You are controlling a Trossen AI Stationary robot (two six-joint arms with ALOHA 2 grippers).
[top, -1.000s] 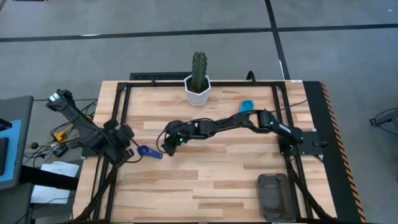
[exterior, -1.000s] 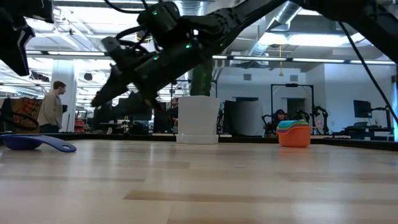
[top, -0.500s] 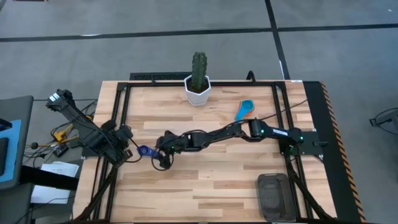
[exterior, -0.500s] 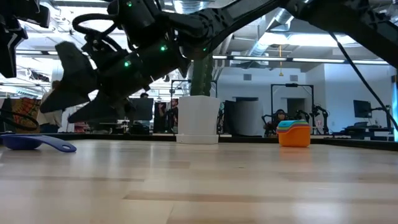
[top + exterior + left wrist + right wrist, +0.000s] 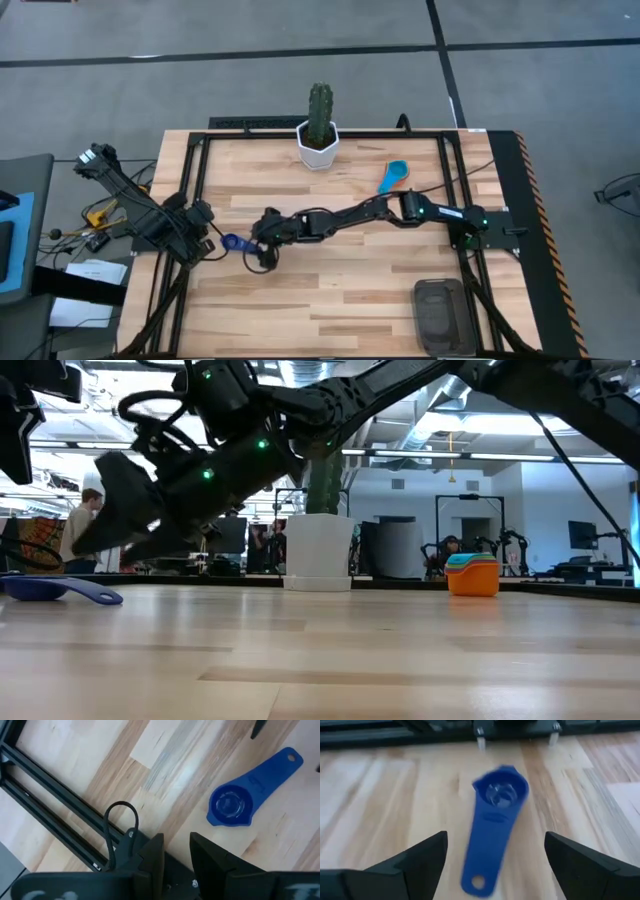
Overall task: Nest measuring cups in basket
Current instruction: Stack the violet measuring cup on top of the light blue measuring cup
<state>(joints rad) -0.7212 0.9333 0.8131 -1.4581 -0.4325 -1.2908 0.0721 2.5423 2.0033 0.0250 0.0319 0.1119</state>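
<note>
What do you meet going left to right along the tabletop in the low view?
Dark blue plastic measuring cup lying with its flat handle toward the right → open right gripper hanging above the wood → white hexagonal cactus pot → nested stack of coloured measuring cups, orange at the bottom.

Pale butcher-block wooden table inside a black metal frame.
A dark blue plastic measuring cup is lying near its left side, a stack of nested coloured cups sitting toward the right rear, a white hexagonal cactus pot standing at the back edge, a dark grey rectangular basket resting at the front right.
</note>
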